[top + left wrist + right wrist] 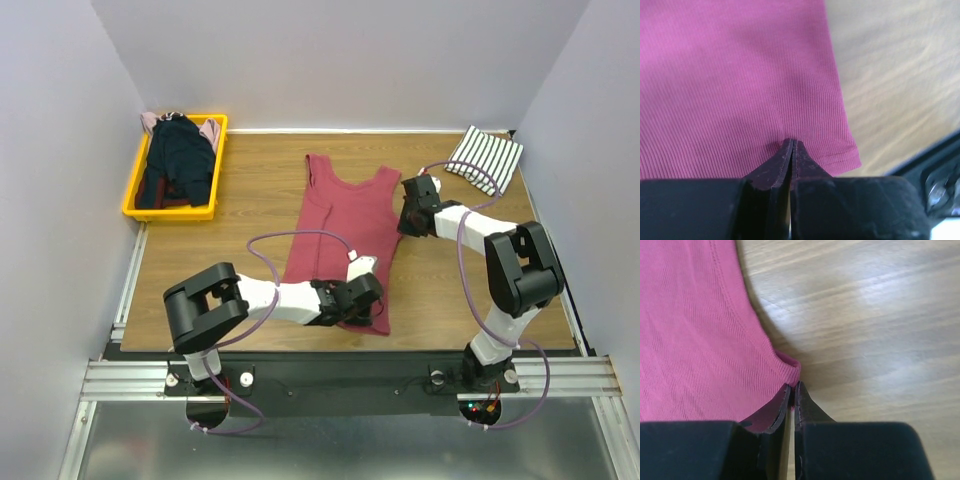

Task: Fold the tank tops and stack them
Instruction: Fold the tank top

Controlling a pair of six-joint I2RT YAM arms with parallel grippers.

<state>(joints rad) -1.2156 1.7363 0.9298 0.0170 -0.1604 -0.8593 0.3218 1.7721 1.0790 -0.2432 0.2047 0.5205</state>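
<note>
The dark red tank top (345, 225) lies spread flat on the wooden table (230, 195), neck toward the back. My left gripper (365, 292) is at its near right hem corner. In the left wrist view the gripper (791, 142) is shut on a puckered bit of the red cloth (730, 75). My right gripper (408, 222) sits at the top's right side edge under the armhole. The right wrist view has this gripper (792, 386) shut on the red cloth's (690, 340) lifted edge. A folded white tank top with black stripes (487, 157) lies at the back right corner.
A yellow bin (135, 203) at the back left holds a dark navy top (180, 160) and a pale pink one (210, 130). Walls close in the table on three sides. A metal rail (340, 375) runs along the near edge.
</note>
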